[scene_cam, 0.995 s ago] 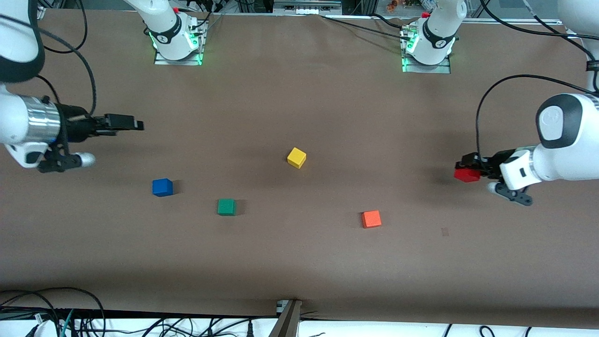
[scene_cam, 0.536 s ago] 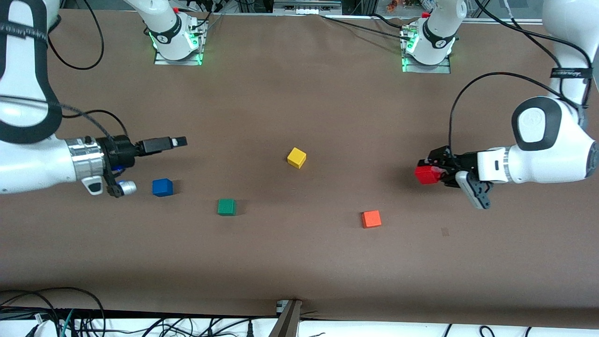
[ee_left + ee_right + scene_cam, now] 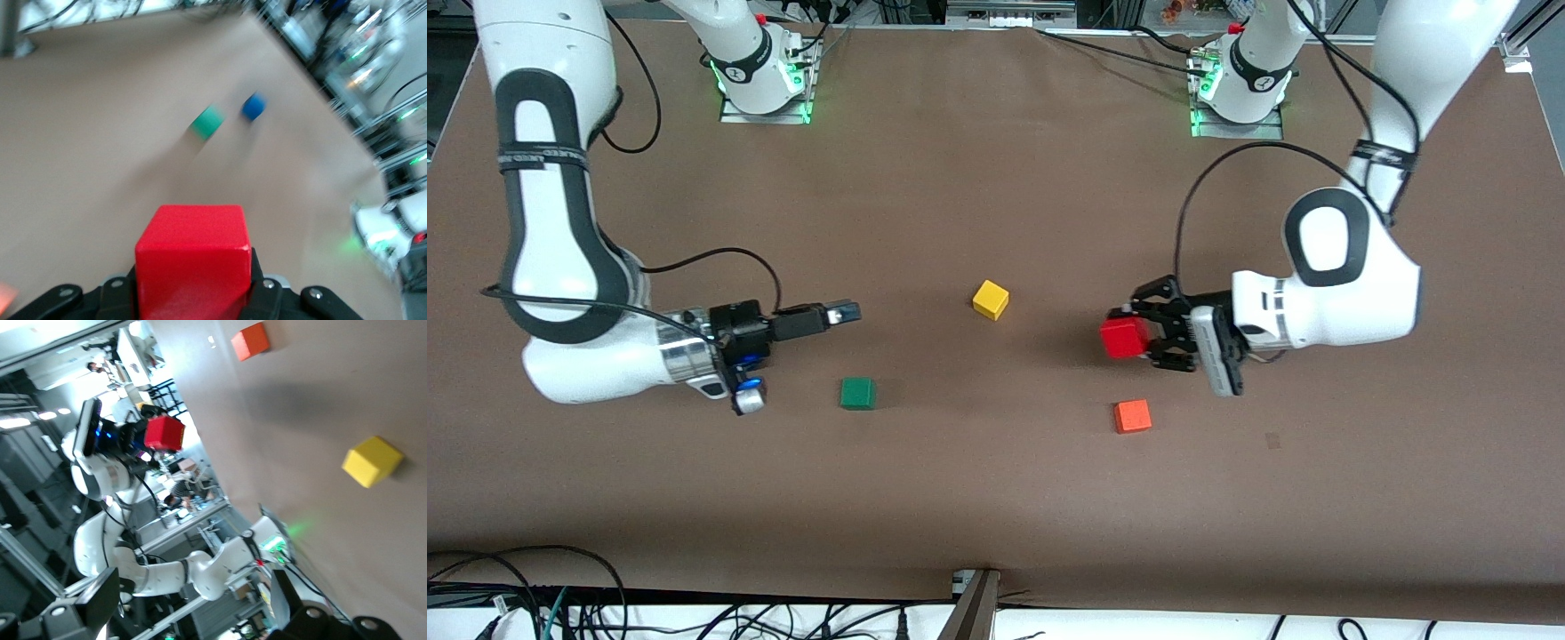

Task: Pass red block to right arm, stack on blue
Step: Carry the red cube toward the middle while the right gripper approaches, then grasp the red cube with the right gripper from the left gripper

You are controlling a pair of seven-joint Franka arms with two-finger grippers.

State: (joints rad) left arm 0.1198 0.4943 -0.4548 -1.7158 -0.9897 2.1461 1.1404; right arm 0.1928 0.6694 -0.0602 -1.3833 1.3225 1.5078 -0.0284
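Handover underway: left pincer (image 3: 1138, 336) pinches the small bright red cube (image 3: 1125, 338) in the air; right pincer (image 3: 845, 312), spread, must meet it.

I've got four stray cubes on the brown table (image 3: 996, 498). Yellow cube (image 3: 991, 300) sits mid-table, farthest from the front cam of the four. Green and blue cubes lie nearer the cam, toward the right arm's end. Orange cube (image 3: 1132, 416) is nearest the cam, toward the left arm's end. All flat, well apart from each other.
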